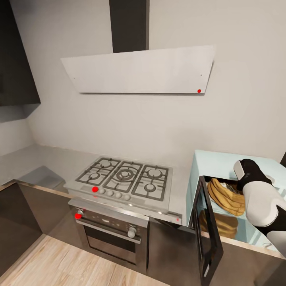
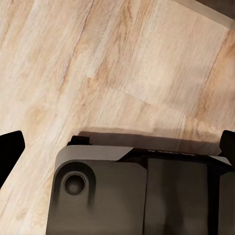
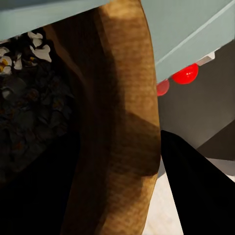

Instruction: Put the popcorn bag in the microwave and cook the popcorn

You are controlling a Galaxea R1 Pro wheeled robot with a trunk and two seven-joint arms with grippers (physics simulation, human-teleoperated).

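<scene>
Bag (image 1: 227, 194) located inside microwave (image 1: 210, 163), door (image 1: 207, 234) open, right fingers (image 3: 196, 196) at its rolled rim; grip state not determinable. Left fingers (image 2: 11, 149) spread over floor (image 2: 98, 63). Risk noted: withdrawal with rim snagged could drag bag out, spilling popcorn (image 3: 29, 54).

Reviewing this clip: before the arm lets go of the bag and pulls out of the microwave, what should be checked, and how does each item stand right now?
1. Microwave door open wide: ok.
2. Bag inside the cavity: ok, it sits past the door frame.
3. Bag upright, popcorn still inside: ok, kernels show within the rim.
4. Right hand state: cannot tell; one dark finger lies by the bag's rim, the other is hidden.
5. Door swing free for closing: not ok, the right arm reaches through the opening.
6. Left hand out of the way: ok, open over the floor.
</scene>
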